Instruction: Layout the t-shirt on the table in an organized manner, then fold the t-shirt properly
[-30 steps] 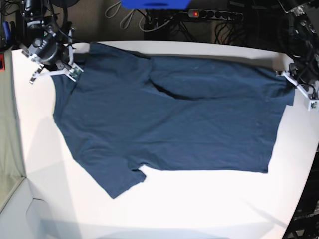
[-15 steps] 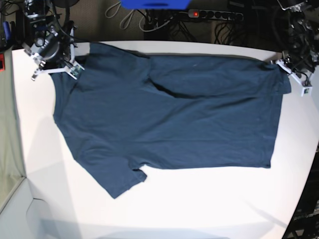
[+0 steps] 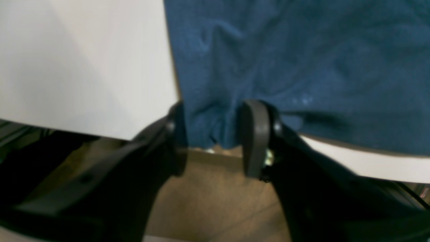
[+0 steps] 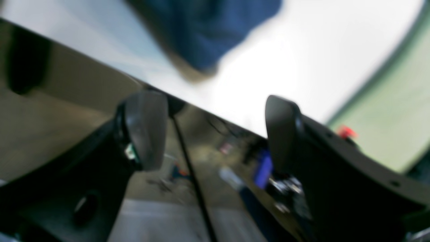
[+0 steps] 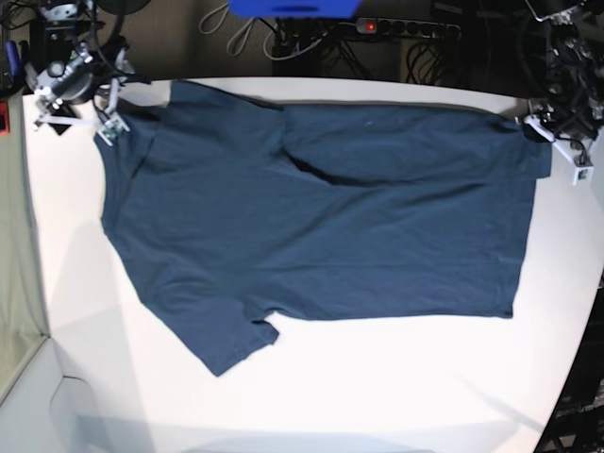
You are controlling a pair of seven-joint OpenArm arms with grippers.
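Note:
The dark navy t-shirt (image 5: 321,217) lies spread flat on the white table (image 5: 377,396), neck end at the left and hem at the right. One sleeve points toward the front edge. My left gripper (image 5: 557,146) is at the hem's far corner on the right. In the left wrist view its jaws (image 3: 215,137) stand apart, with the shirt's corner (image 3: 208,127) lying between them at the table's edge (image 3: 84,60). My right gripper (image 5: 75,123) is off the shirt at the far left corner. In the blurred right wrist view it (image 4: 215,131) is open and empty, with a bit of shirt (image 4: 208,37) ahead.
A power strip with a red light (image 5: 406,28), cables and a blue object (image 5: 293,8) lie behind the table's far edge. A pale green panel (image 5: 14,236) borders the left side. The floor (image 3: 208,201) shows below the table's edge.
My right gripper has moved up and left, away from the shirt's shoulder. My left gripper has moved back toward the far edge, and the hem corner has slid a little with it.

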